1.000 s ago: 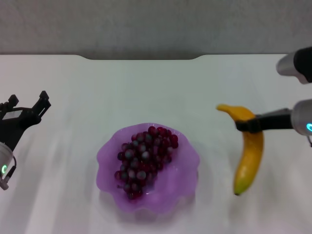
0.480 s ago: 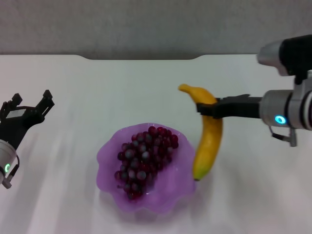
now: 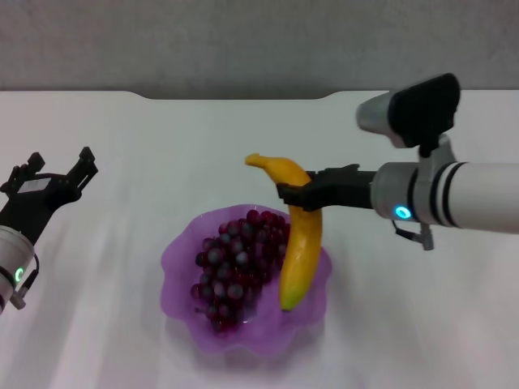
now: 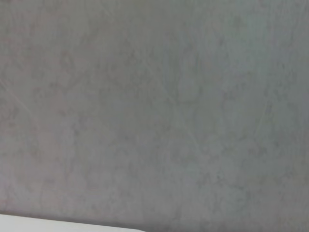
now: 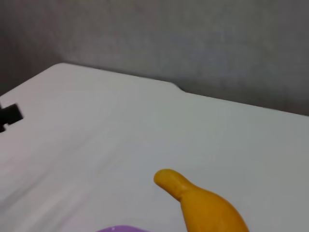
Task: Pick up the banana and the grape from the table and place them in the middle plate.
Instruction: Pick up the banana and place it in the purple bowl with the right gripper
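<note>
My right gripper (image 3: 297, 194) is shut on the upper part of the yellow banana (image 3: 297, 239) and holds it hanging over the right side of the purple scalloped plate (image 3: 180, 263). The banana's stem end also shows in the right wrist view (image 5: 200, 203). The bunch of dark red grapes (image 3: 239, 263) lies inside the plate, left of the banana. My left gripper (image 3: 55, 177) is open and empty at the far left of the white table (image 3: 203, 146), away from the plate.
The table's notched far edge (image 3: 235, 97) runs along the back, with a grey wall (image 4: 154, 106) behind it. The left wrist view shows only that wall and a sliver of table.
My right gripper has carried the banana leftward from the right side of the table to above the plate. My left gripper has shifted slightly.
</note>
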`<state>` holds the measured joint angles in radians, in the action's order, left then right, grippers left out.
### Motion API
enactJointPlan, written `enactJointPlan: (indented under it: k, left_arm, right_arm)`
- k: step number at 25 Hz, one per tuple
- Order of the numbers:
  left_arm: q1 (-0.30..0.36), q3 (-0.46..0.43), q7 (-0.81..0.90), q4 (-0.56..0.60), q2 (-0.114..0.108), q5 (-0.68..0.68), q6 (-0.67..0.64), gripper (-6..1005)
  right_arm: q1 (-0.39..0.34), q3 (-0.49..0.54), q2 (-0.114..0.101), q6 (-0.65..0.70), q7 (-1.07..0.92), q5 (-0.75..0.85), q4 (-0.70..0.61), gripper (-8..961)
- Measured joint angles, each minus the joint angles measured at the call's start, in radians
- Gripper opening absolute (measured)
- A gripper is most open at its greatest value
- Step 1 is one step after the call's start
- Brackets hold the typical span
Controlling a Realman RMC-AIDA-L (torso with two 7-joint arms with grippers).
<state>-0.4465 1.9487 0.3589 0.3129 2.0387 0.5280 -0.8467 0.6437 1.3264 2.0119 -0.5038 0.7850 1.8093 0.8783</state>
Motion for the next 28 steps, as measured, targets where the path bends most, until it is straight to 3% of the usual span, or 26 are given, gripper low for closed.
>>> enactJointPlan:
  k: [10,28]
  left_arm:
    - [-0.007,0.001,0.0,-0.001,0.001,0.0,0.0,895]
    - [-0.009,0.001,0.001,-0.001,0.003,0.0,0.0,895]
  right_arm:
    - [0.072,-0.173,0.005,0.095,0.061,-0.095,-0.054,617]
    - [0.1,-0.298,0.006,0.208,0.092,-0.094,-0.046,643]
